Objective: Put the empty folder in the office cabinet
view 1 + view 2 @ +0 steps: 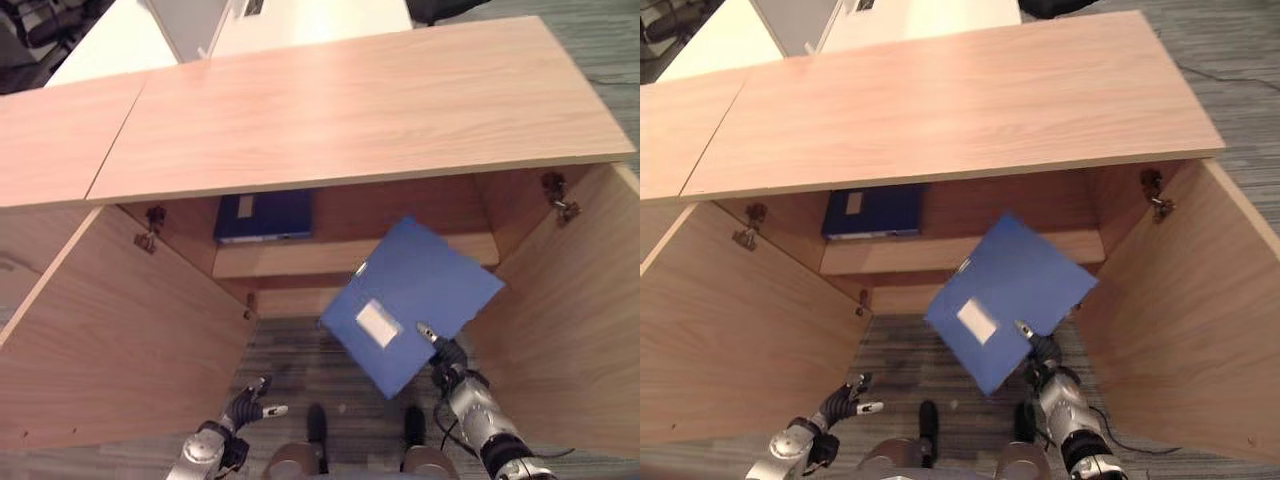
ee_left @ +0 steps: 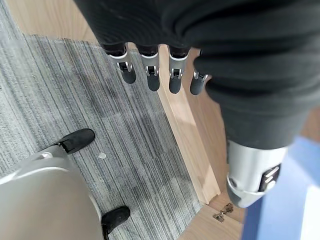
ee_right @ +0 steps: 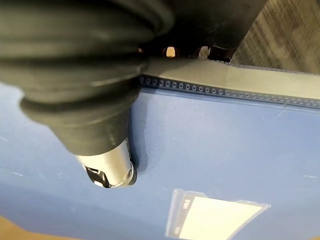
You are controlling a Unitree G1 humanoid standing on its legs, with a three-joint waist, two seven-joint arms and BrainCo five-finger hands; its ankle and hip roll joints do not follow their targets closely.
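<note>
A blue folder [image 1: 415, 300] with a white label hangs tilted in front of the open wooden cabinet [image 1: 340, 120], below its inner shelf [image 1: 290, 260]. My right hand [image 1: 447, 357] grips the middle of its lower right edge; in the right wrist view the thumb [image 3: 107, 165] presses on the blue cover [image 3: 225, 145] while the fingers wrap the edge. My left hand [image 1: 245, 405] hovers low at the left over the carpet, its fingers [image 2: 150, 75] straight and holding nothing.
A second dark blue folder [image 1: 264, 216] lies flat on the cabinet shelf at the back left. Both cabinet doors [image 1: 110, 330] stand open to either side. Grey striped carpet [image 1: 290, 360] covers the floor in front.
</note>
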